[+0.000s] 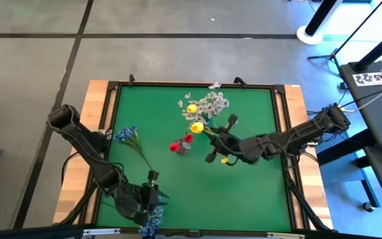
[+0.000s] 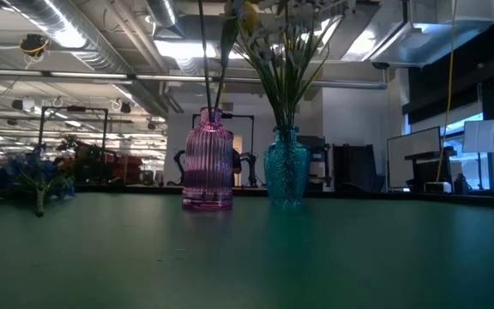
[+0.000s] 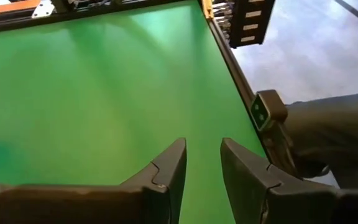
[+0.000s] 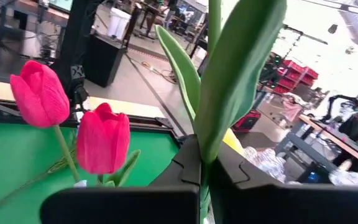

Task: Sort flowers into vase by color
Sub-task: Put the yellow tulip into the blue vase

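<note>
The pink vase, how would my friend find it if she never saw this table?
Look at the middle of the green table, where two glass vases stand side by side. The pink vase is the ribbed one holding red tulips; its neighbour, the teal vase, holds the white sprays.

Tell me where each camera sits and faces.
High: above the table, looking down; both arms show.
Low: tabletop height, facing purple vase and teal vase; no arm.
Left wrist: past the open left hand, over the table.
Right wrist: past the right hand, shut on a leafy stem, toward red tulips.
High and right wrist share the red tulips.
</note>
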Available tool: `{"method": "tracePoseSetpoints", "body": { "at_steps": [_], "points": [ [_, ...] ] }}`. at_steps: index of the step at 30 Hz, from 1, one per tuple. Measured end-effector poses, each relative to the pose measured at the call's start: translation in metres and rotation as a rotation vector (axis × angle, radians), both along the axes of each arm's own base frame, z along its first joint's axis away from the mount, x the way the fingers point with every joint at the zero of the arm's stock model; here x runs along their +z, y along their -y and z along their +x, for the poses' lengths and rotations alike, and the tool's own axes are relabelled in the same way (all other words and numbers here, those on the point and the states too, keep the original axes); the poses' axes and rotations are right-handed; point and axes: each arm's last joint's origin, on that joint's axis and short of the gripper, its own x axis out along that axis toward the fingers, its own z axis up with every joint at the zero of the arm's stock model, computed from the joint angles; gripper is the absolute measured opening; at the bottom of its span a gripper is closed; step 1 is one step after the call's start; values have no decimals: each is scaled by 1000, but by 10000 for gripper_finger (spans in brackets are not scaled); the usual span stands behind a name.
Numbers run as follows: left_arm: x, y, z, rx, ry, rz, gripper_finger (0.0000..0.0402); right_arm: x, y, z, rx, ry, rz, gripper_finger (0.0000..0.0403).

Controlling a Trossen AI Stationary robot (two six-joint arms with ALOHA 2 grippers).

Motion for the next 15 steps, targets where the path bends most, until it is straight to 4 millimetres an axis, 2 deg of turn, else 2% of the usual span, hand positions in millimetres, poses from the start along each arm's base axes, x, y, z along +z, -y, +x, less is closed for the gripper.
{"method": "tracePoseSetpoints", "body": {
  "at_steps": [4,15],
  "points": [
    [0,2,-2,-11,1,-4,94,-6,16,5,-19,12,12,7],
    [0,3,-3,-7,3,-5,94,-49,46,6,-112,19,114,10]
  ]
}}
